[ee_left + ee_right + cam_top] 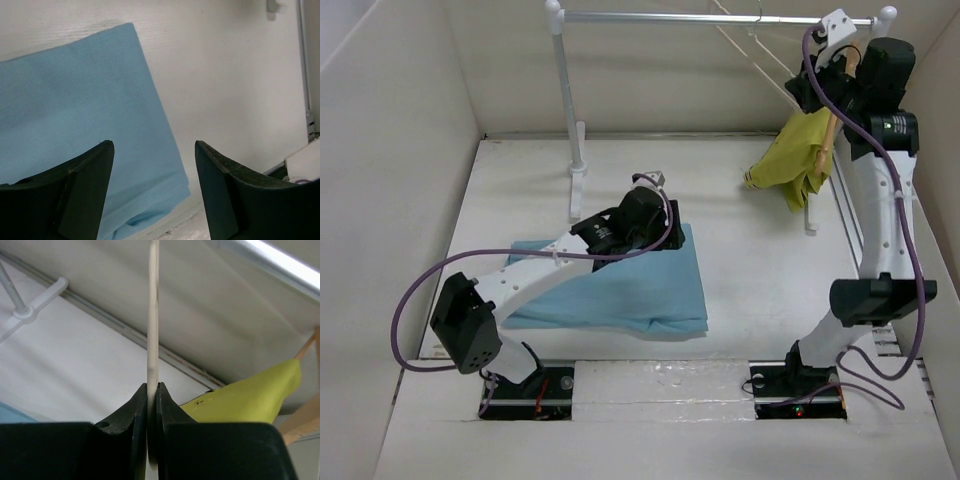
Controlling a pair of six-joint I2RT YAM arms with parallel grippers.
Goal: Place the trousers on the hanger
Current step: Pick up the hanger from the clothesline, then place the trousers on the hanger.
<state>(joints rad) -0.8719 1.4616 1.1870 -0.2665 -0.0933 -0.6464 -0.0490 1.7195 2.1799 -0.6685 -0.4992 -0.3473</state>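
Observation:
The light blue trousers (620,290) lie folded flat on the table in front of the left arm. My left gripper (640,222) hovers over their far right corner. In the left wrist view its fingers (154,145) stand wide open with nothing between them, the trousers (75,100) below and to the left. My right gripper (808,90) is raised at the rack on the back right. Its jaws (153,385) are shut on a thin cream-white bar of the hanger (153,315). The hanger's slim wires (755,45) slant down from the rail.
A white clothes rack stands at the back, with a top rail (710,17) and a left post (565,90). A yellow-green garment (795,160) hangs on a tan wooden hanger (832,130) right beside my right gripper. White walls enclose the table.

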